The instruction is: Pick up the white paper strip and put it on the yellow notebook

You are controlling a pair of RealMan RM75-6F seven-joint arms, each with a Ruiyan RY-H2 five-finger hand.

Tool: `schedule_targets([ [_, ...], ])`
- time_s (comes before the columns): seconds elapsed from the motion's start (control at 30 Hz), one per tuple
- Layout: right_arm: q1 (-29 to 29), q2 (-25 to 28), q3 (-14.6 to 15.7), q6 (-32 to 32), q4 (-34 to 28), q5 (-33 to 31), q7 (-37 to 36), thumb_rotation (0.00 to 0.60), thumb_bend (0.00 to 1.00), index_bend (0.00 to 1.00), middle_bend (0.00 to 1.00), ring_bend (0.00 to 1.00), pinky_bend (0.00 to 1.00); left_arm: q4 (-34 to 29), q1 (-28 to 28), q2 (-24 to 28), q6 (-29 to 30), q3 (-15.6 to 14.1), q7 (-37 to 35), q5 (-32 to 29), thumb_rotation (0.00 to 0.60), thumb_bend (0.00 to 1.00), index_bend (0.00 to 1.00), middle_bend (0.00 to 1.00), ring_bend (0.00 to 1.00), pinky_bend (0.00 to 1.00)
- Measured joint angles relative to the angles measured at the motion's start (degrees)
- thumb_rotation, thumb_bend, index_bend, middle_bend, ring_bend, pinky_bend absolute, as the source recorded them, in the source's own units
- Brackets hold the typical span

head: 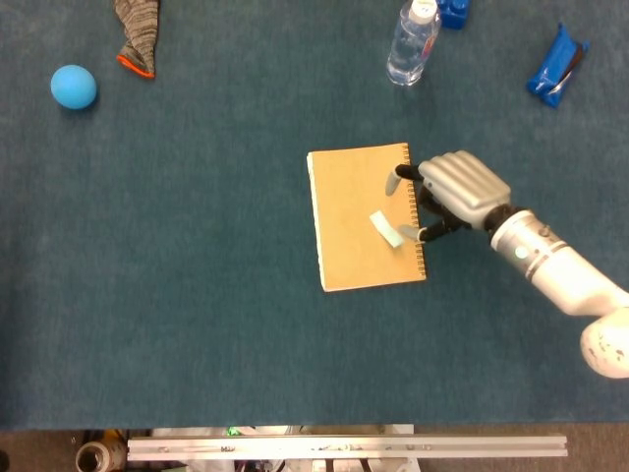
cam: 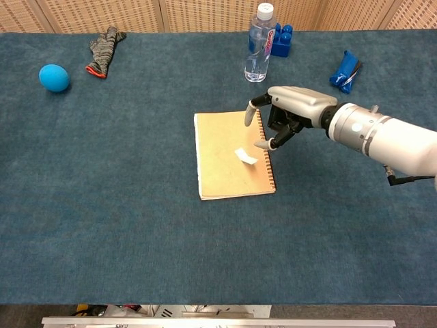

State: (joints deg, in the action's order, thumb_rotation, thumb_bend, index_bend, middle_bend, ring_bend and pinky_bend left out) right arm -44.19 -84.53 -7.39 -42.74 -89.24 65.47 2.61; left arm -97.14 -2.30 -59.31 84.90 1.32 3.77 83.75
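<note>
The yellow notebook (head: 362,218) (cam: 229,155) lies flat in the middle of the blue table, its spiral binding on the right. The white paper strip (head: 385,229) (cam: 246,156) lies on the notebook's right half, free of any grip. My right hand (head: 454,193) (cam: 287,114) hovers just right of the strip, above the binding, with its fingers apart and nothing in them. My left hand is in neither view.
A water bottle (head: 412,42) (cam: 258,43) stands behind the notebook, with blue blocks (cam: 280,39) beside it. A blue packet (head: 555,66) (cam: 345,71) lies at the back right. A blue ball (head: 74,87) (cam: 54,77) and a grey glove (head: 137,32) (cam: 104,49) sit at the back left.
</note>
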Motion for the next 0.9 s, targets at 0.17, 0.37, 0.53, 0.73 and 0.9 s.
schedule_targets([
  [0.17, 0.5, -1.2, -0.1, -3.2, 1.7, 1.2, 1.3, 0.581, 0.23, 0.4, 1.0, 1.0, 1.0, 0.1, -0.2, -0.1, -0.3, 0.2, -0.1, -0.3, 0.6, 0.14, 0.0, 0.0, 0.0, 0.03],
  [0.37, 0.0, -4.9, 0.1, -4.4, 5.9, 0.6, 6.4, 0.6, 0.8, 0.6, 1.0, 1.0, 1.0, 0.1, -0.4, 0.2, -0.5, 0.3, -0.2, -0.2, 0.6, 0.14, 0.0, 0.0, 0.0, 0.03],
  [0.53, -1.4, -7.0, 0.0, -3.1, 7.8, -1.1, 9.5, 0.6, 0.89, 0.67, 1.0, 1.0, 1.0, 0.3, -0.3, 0.0, -0.6, 0.1, -0.5, -0.3, 0.6, 0.14, 0.0, 0.0, 0.0, 0.03],
  [0.73, -3.2, -8.8, 0.0, -0.6, 8.6, -3.7, 12.1, 0.6, 0.85, 0.68, 1.0, 1.0, 1.0, 0.9, -0.1, -0.2, -0.7, 0.0, -1.0, -0.8, 0.6, 0.14, 0.0, 0.0, 0.0, 0.03],
  [0.9, -4.2, -9.8, 0.6, 0.5, 9.2, -5.7, 14.8, 0.6, 0.84, 0.68, 1.0, 1.0, 1.0, 1.5, 0.0, -0.3, -0.9, -0.1, -1.4, -1.1, 0.6, 0.14, 0.0, 0.0, 0.0, 0.03],
])
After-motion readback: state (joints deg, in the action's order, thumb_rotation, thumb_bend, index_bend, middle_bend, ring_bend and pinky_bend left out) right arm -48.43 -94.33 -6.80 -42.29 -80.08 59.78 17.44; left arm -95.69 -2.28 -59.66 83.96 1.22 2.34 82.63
